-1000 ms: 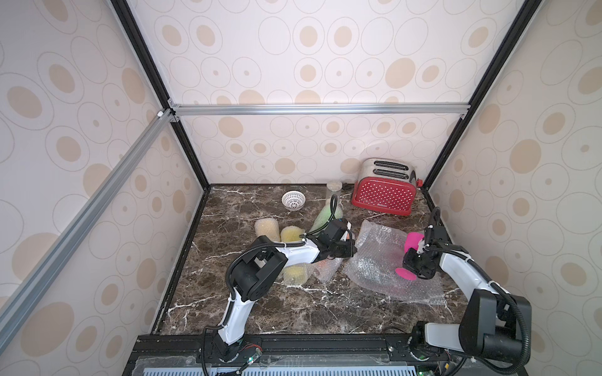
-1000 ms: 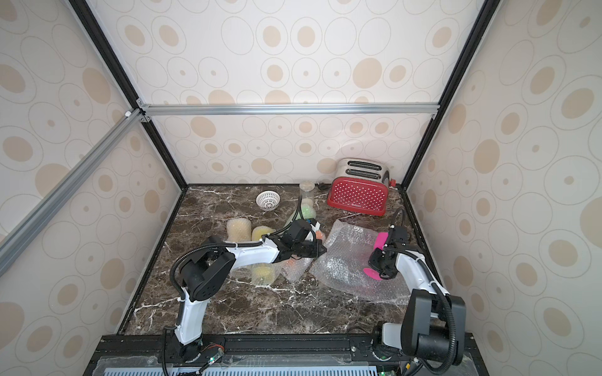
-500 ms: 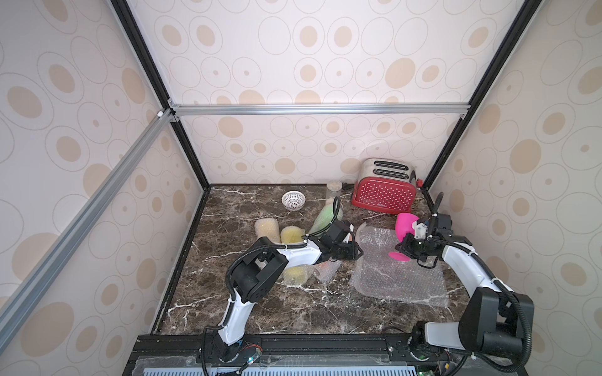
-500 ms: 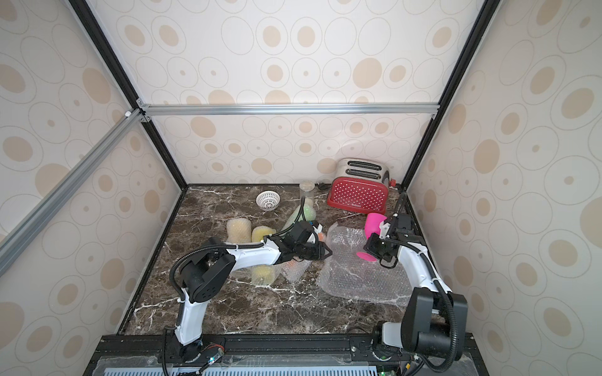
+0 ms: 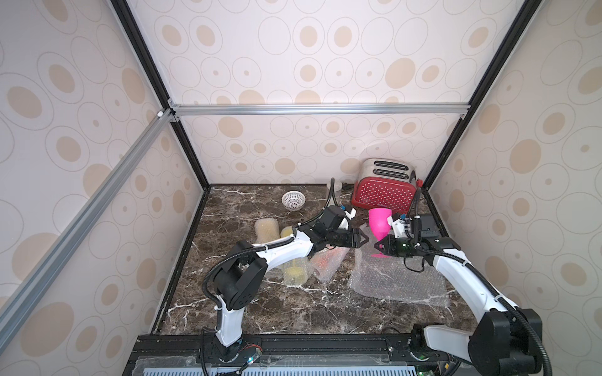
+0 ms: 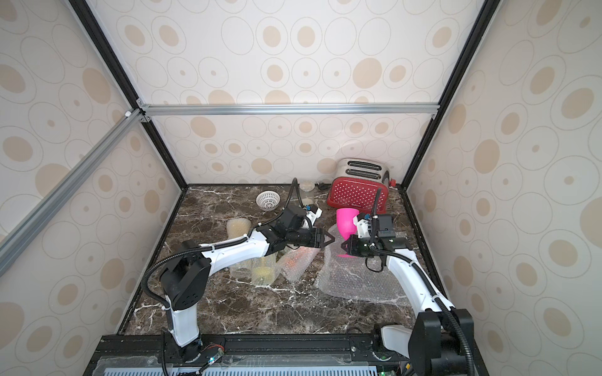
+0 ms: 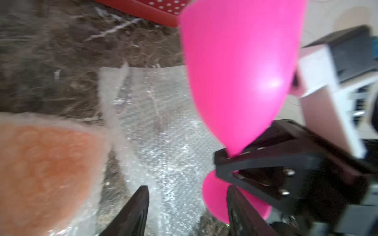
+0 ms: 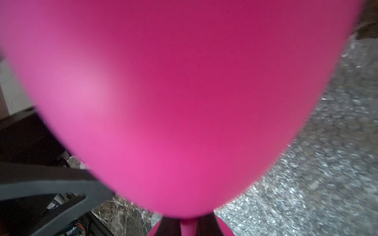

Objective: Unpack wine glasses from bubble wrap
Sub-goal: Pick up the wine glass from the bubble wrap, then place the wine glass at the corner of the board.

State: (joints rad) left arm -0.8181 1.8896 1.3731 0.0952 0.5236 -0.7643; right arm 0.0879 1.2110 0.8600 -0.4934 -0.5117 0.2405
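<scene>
Pinching the stem of an upright pink opaque plastic goblet with the right tool, over a flat clear bubble wrap sheet on the dark marble surface; foot-to-sheet contact hard to make out. Holding the left tool spread and empty just beside it. Showing an orange goblet only dimly through its bubbled tube.

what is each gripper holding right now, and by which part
The right gripper is shut on the stem of the pink goblet, between bowl and foot. The left gripper is open and holds nothing.
</scene>
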